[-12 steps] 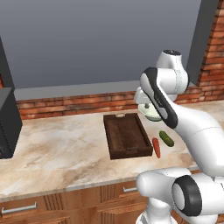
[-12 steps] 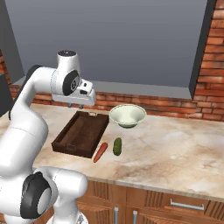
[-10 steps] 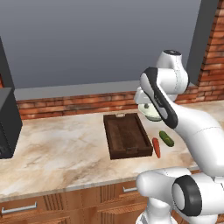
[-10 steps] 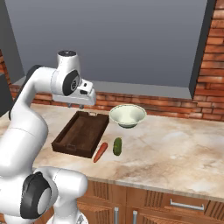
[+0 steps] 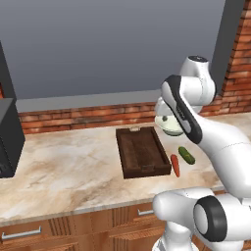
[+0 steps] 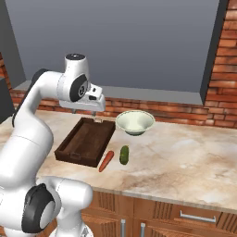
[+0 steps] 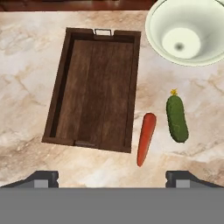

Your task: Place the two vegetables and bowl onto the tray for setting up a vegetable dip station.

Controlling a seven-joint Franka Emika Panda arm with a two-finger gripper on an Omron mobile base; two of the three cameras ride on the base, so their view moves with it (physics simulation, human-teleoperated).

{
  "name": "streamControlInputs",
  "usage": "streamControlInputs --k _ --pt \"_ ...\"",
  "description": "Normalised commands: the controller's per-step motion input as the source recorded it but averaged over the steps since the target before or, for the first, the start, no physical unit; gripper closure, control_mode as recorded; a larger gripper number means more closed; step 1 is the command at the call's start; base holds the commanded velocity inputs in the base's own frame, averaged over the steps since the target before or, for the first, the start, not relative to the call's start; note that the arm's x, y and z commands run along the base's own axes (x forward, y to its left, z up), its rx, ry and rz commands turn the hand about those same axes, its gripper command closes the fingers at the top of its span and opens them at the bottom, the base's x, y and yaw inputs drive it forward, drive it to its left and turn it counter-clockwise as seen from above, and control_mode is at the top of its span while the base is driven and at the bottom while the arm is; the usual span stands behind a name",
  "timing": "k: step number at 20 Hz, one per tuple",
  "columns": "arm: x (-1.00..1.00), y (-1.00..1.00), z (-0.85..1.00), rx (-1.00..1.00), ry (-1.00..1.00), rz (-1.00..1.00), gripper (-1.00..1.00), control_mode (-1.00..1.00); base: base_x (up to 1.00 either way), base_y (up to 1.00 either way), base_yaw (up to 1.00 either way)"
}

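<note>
The dark brown wooden tray [image 7: 94, 87] lies empty on the marble counter [image 7: 26, 65]. Just beside its right long edge rests the orange-red carrot [image 7: 145, 138], and the short dark green cucumber [image 7: 176, 118] sits a little farther right. The pale bowl [image 7: 188, 30] stands upright and empty beyond them, near the tray's far corner. My gripper [image 7: 112, 178] hangs open high above these things, looking straight down, with nothing between its fingers. From the right base I see the gripper [image 6: 88, 111] over the tray [image 6: 85, 141], with the carrot [image 6: 106, 161], cucumber [image 6: 124, 154] and bowl [image 6: 134, 122] to its right.
A red brick backsplash [image 6: 185, 113] and a grey window ledge run behind the counter. A black appliance [image 5: 7, 137] stands at the far left. Open marble stretches left of the tray [image 5: 142, 152] and right of the bowl. Wooden drawers sit below the counter's front edge.
</note>
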Motion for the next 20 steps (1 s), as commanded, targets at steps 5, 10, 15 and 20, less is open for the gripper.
streamControlInputs --k 5,10,15,20 --pt "0.00 -0.10 0.00 -0.06 -0.05 0.00 -1.00 -1.00 0.00 0.00 0.00" --pt "0.01 -0.04 0.00 -0.11 -0.04 0.00 -1.00 -1.00 0.00 0.00 0.00" --pt "0.10 -0.08 0.00 -0.10 -0.02 0.00 -1.00 -1.00 0.00 0.00 0.00" --pt "0.15 -0.11 -0.01 -0.12 -0.02 0.00 -1.00 -1.00 0.00 0.00 0.00"
